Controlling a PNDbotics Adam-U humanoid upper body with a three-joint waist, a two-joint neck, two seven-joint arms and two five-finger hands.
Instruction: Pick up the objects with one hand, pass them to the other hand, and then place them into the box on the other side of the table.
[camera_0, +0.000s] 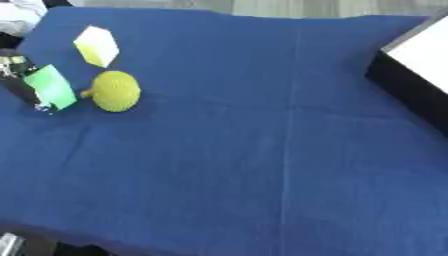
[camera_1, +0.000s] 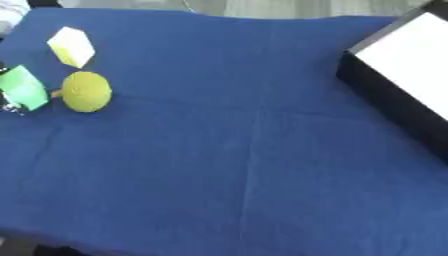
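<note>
At the far left my left hand (camera_0: 16, 75), black with silver parts, is curled round a green block (camera_0: 51, 86) that stands tilted just over the blue cloth (camera_0: 262, 150). Right beside the block lies a yellow bumpy ball (camera_0: 116, 91) with a small stub on its left side. Behind the ball sits a pale yellow block (camera_0: 96, 46). The box (camera_1: 385, 95), black-walled with a white inside, stands at the right edge. My right hand shows in neither view.
The blue cloth covers the whole table, with a crease running down its middle. A wide bare stretch lies between the ball and the box. Something white (camera_0: 19, 14) sits off the table's back left corner.
</note>
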